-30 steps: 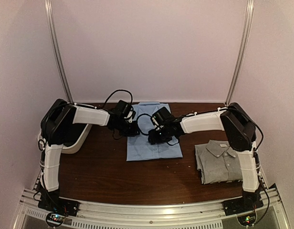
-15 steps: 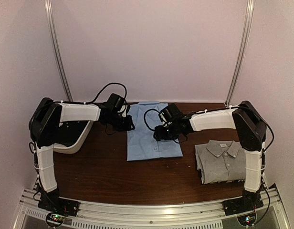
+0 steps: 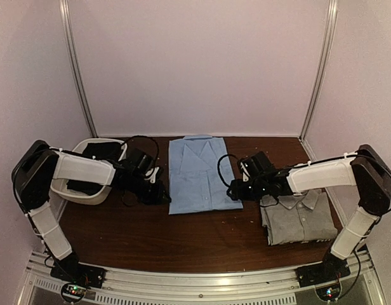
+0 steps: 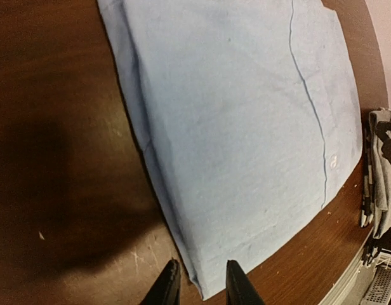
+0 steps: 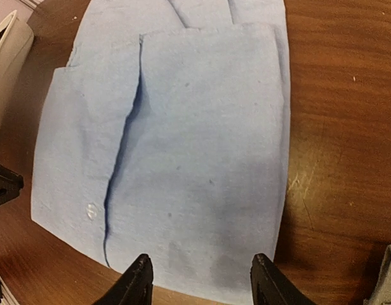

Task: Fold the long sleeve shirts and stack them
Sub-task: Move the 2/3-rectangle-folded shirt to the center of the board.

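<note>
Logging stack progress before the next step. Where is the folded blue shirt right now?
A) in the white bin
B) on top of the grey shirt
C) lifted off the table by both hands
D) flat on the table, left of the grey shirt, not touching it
D: the blue shirt lies flat on the table, with bare wood between it and the grey shirt to its right.

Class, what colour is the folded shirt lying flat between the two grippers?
The folded shirt is plain light blue, clearest in the right wrist view.
</note>
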Robot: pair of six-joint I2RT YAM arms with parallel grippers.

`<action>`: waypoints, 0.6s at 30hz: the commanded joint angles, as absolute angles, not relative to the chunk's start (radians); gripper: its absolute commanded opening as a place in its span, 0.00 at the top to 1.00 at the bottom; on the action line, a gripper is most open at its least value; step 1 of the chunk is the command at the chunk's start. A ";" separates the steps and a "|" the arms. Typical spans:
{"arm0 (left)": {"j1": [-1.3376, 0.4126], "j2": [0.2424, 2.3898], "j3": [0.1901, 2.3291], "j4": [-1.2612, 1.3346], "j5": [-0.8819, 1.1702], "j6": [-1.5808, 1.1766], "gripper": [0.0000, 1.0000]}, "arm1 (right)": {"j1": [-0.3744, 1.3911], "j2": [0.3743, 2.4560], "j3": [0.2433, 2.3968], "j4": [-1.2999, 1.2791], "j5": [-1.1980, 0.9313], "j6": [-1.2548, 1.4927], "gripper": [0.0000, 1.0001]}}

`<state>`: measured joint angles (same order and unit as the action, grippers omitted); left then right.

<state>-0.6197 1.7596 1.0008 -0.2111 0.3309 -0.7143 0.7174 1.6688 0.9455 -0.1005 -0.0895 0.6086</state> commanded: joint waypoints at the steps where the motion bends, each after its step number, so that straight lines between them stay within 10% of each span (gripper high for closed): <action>1: -0.649 1.703 0.928 -0.126 0.373 -0.783 0.74 | 0.712 1.607 0.872 -0.079 -0.071 0.630 0.47; 18: -0.719 1.703 0.867 -0.146 0.278 -0.869 0.73 | 0.677 1.617 0.770 -0.045 -0.105 0.618 0.58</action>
